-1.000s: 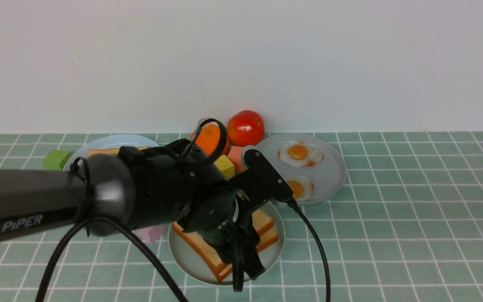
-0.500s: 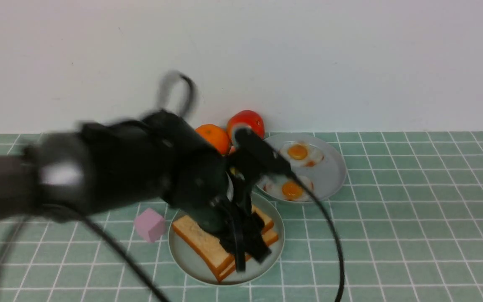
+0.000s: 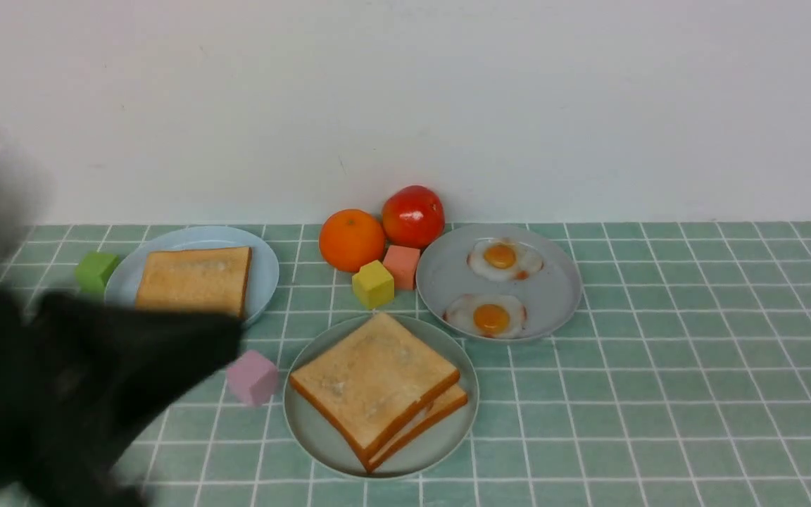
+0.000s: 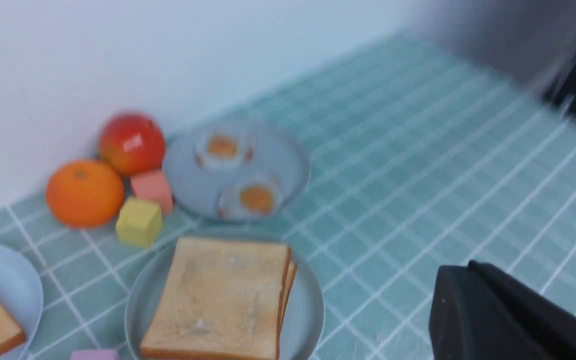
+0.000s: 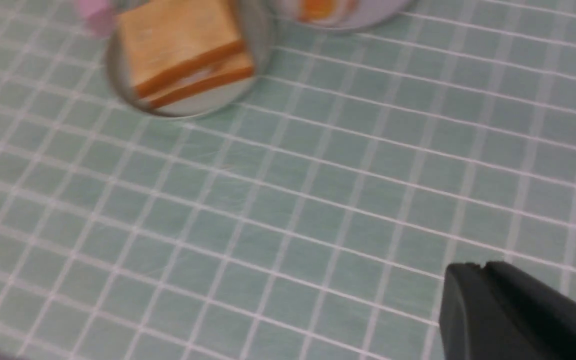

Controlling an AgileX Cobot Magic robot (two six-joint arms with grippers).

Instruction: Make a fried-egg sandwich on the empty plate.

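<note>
A: Where's the left claw (image 4: pixel 468 272) now?

B: Pressed together and pinching nothing, above the tiled table (image 4: pixel 418 150). A second ago it was down on the top slice of bread, with the left arm (image 3: pixel 60 394) stretched right across the middle of the front view. Now that arm is a dark blur pulled back into the near left corner.

A: And the right claw (image 5: pixel 483 270)?

B: Its tips look pressed together too (only the tips show), with nothing between them. It's over the tiles, well apart from the plates.

A: The sandwich (image 3: pixel 377 380)?

B: Fully uncovered now, sitting on the green plate (image 3: pixel 321 443) at front centre. It's in the same spot as before, with the top slice a little askew on the lower one. The right wrist view shows a pale sliver between the slices.

A: What else is there?

B: A pink block (image 3: pixel 253 377) just left of that plate. Behind it to the right, a grey plate (image 3: pixel 553 296) with two eggs (image 3: pixel 491 318). Behind it to the left, a blue plate (image 3: pixel 265 267) with one toast slice (image 3: pixel 194 282). Between those plates sit an orange (image 3: pixel 351 239), a tomato (image 3: pixel 412 215) and a yellow block (image 3: pixel 373 284). None of them has shifted.
</note>
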